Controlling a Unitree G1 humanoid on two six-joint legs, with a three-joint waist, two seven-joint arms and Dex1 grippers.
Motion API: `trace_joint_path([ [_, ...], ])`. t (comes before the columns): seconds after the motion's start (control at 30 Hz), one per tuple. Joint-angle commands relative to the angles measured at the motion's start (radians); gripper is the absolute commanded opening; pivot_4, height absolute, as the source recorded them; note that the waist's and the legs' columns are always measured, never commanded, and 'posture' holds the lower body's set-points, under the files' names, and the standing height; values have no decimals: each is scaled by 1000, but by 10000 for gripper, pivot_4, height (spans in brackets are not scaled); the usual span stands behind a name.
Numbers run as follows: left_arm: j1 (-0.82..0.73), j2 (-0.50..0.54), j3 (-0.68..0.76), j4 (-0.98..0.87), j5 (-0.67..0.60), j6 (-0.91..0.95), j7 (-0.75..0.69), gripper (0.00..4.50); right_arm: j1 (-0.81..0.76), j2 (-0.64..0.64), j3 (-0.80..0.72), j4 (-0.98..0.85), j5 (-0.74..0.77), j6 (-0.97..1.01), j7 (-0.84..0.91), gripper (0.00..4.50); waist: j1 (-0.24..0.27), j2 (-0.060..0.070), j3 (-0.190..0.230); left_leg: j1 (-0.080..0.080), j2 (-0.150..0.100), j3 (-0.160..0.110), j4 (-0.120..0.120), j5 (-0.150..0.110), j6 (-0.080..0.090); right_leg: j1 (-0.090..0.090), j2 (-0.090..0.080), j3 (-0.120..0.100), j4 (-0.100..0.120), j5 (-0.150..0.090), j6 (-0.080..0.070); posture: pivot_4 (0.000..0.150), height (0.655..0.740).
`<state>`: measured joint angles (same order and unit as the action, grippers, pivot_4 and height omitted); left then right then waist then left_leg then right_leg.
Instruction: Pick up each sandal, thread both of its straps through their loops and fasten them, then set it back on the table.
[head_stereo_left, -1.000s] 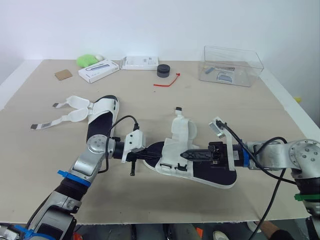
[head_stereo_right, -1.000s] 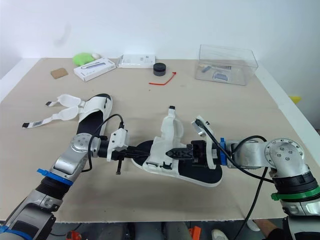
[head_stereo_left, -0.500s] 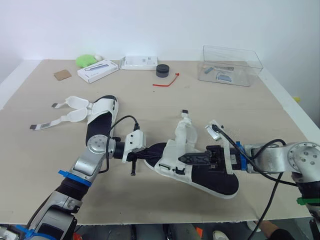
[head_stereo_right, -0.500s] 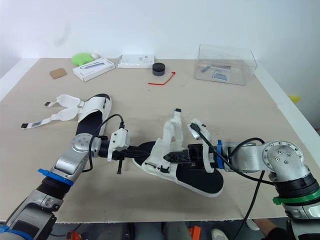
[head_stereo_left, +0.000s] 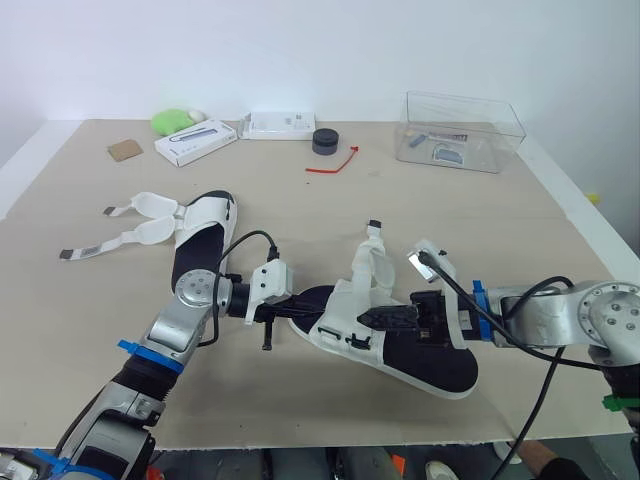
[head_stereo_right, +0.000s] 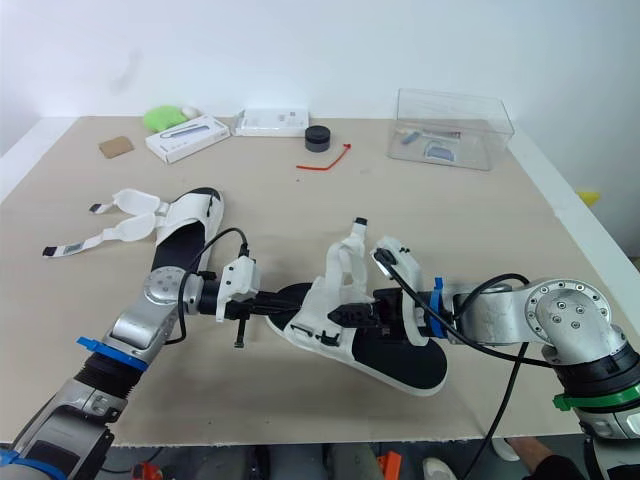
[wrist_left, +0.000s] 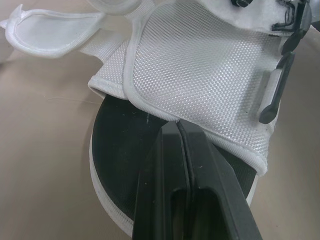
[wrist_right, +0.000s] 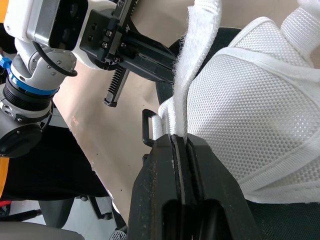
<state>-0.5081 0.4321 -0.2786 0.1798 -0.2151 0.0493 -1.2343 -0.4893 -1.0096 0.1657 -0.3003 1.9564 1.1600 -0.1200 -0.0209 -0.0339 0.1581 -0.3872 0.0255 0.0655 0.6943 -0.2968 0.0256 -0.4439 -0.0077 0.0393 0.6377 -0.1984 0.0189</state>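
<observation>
Near sandal, at about 6 o'clock on the table, black footbed up, long axis running from 9 to 4 o'clock. Approached from both ends.

Left gripper, entering from 9 o'clock: fingers closed flat against each other, lying over the black footbed, tips touching the hem of the white mesh upper. Cannot tell whether the hem is actually pinched.

Right gripper, entering from 3 o'clock, level with the mesh upper: fingers closed on the white strap, clamped flat between them just beside its black loop. Above the clamp, strap standing free and rising toward 12 o'clock to a dark tip.

Second sandal, at 9 o'clock on the table, well apart from both grippers, lying flat, its two straps unfastened and trailing toward 9 o'clock.
</observation>
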Motion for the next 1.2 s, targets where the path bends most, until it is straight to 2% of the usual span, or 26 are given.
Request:
trace_joint_path([
  [0.03,-13,1,-4,17,16,-4,2,0,-14,-27,-5,-41,16,3,26,670,0,0,0,0,0,0,0,0,0,0,0,0,0,0,0,1500,7400],
  [0.3,-22,-6,-6,28,19,-7,2,0,-10,-43,14,-62,16,-13,-8,670,0,0,0,0,0,0,0,0,0,0,0,0,0,0,0,1500,7400],
  [0.4,-24,-7,-5,31,21,-9,0,0,-26,-51,13,-74,16,-18,0,10147,0,0,0,0,0,0,0,0,0,0,0,0,0,0,0,1500,7400],
  [0.5,-25,-7,-4,34,24,-10,-2,0,-54,-58,12,-71,16,-19,-4,23913,0,0,0,0,0,0,1,0,0,0,0,0,0,0,0,1500,7400],
  [0.97,-23,-12,-3,30,26,-9,2,0,-190,-8,63,78,16,34,-39,23913,0,0,0,0,0,1,2,0,0,0,0,1,0,2,1,1500,7400],
  [1.07,-20,-11,-2,25,26,-6,5,0,-196,6,60,97,16,42,-50,17907,0,0,0,0,0,1,2,0,0,0,-1,1,0,2,1,1500,7400],
  [1.1,-18,-10,-1,23,25,-5,4,0,-196,8,58,99,16,49,-42,12843,0,0,0,0,0,1,2,0,0,0,-1,1,0,2,1,1500,7400],
  [1.13,-17,-9,-1,21,25,-5,5,0,-196,7,56,97,16,57,-33,9592,0,0,0,0,0,1,2,0,0,0,-1,1,0,2,1,1500,7400],
  [1.17,-16,-8,-1,21,25,-5,5,0,-195,7,54,96,16,62,-28,3242,0,0,0,0,0,1,2,0,0,0,-1,1,0,2,1,1500,7400],
  [1.2,-16,-8,-1,21,25,-4,5,0,-194,5,53,92,16,67,-21,642,0,0,0,0,0,1,2,0,0,0,-1,1,0,2,1,1500,7400],
])
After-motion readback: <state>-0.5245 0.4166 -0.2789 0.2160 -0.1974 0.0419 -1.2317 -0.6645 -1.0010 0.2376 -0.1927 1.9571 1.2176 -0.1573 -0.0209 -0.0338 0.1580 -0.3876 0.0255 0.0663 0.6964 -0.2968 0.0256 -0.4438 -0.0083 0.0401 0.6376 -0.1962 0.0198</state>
